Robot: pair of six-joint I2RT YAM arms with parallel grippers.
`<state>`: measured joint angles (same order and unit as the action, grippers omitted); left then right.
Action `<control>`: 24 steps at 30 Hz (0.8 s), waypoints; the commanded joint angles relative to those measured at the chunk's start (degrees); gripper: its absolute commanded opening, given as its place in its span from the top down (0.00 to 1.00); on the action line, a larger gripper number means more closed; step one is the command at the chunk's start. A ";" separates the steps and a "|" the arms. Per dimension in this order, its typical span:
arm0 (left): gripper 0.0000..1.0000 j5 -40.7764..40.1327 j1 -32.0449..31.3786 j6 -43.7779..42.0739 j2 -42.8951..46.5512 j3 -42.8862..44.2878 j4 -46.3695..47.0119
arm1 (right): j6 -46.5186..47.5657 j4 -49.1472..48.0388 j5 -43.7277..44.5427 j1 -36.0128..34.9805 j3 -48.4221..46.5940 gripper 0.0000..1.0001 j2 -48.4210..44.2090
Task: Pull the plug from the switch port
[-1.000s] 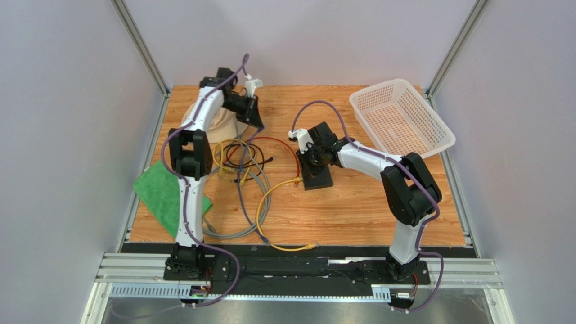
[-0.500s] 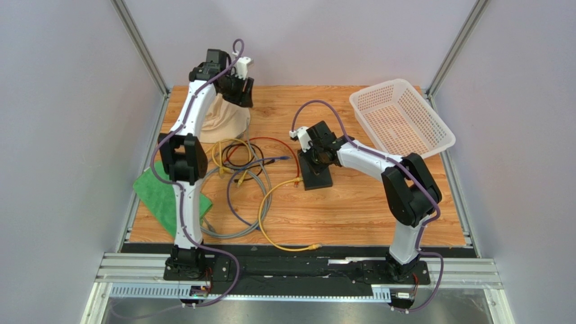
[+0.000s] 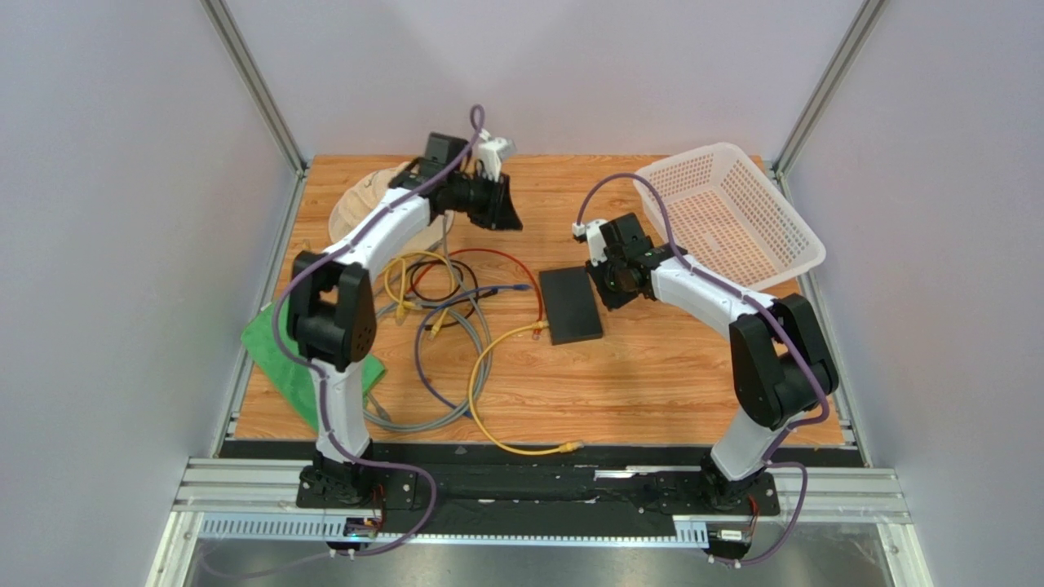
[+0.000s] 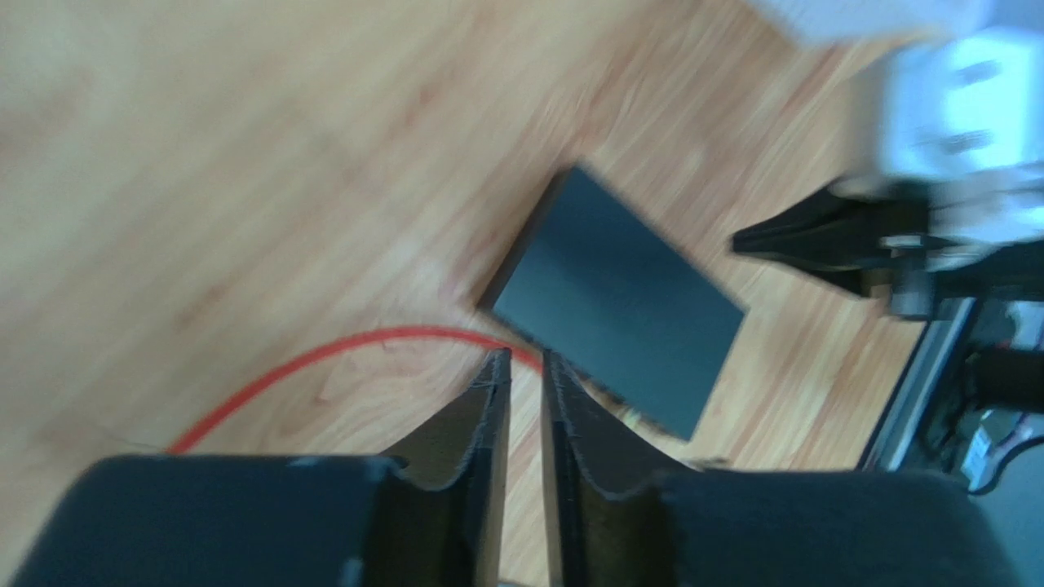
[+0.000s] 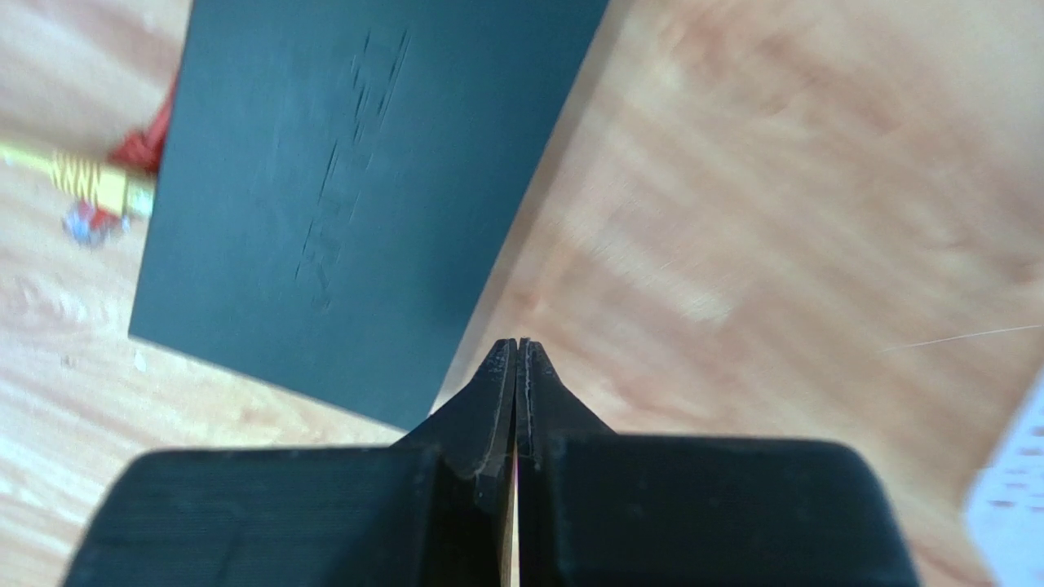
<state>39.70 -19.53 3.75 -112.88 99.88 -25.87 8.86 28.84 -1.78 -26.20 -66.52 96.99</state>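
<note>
The switch (image 3: 571, 305) is a flat black box lying mid-table, also plain in the right wrist view as the switch (image 5: 368, 184) and in the left wrist view as the switch (image 4: 619, 300). A yellow plug (image 3: 536, 328) meets its left edge, and I cannot tell whether that plug (image 5: 104, 186) sits in a port. My right gripper (image 3: 609, 289) hovers just off the switch's right edge; this right gripper (image 5: 516, 349) is shut and empty. My left gripper (image 3: 506, 210) hangs behind the switch. In its own view the left gripper (image 4: 525, 357) shows a narrow gap with nothing in it.
A white basket (image 3: 729, 208) stands at the back right. Left of the switch lies a tangle of cables: a yellow cable (image 3: 490, 404), a grey cable (image 3: 456, 413), a red cable (image 4: 319, 361) and a purple one. A green cloth (image 3: 288, 349) and a beige hat (image 3: 355, 202) sit at the left.
My left arm swung from above the beige hat rightward toward the back middle, its jaws widening, then narrowing. My right gripper came off the switch and moved right, leaving the box uncovered.
</note>
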 commanded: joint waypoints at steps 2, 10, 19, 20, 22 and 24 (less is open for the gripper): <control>0.79 -1.31 -4.46 -2.08 -6.56 -4.40 -4.99 | -2.53 -0.63 -3.93 -0.52 2.18 1.00 -0.84; 0.71 2.05 -4.82 -3.40 -8.14 -8.12 -5.86 | -3.24 -2.03 -6.48 -0.61 3.32 1.00 -0.22; 0.71 -0.76 -5.26 -3.30 -16.93 -1.02 -7.79 | -2.19 -2.74 -6.04 -0.61 5.35 1.00 -1.98; 0.69 -1.55 -5.17 -3.40 -17.89 0.13 -7.79 | -1.92 -2.82 -5.95 -0.61 5.87 1.00 -2.24; 0.64 -4.70 -5.08 -2.44 -20.62 5.48 -7.53 | -1.57 -2.91 -5.60 -0.61 6.40 1.00 -2.77; 0.59 -12.14 -5.08 -2.17 -23.33 12.58 -7.71 | -1.48 -2.74 -5.60 -0.53 6.84 1.00 -2.95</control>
<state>39.81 -24.73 2.55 -132.35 102.10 -34.41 6.87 27.57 -7.55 -26.57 -60.84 96.29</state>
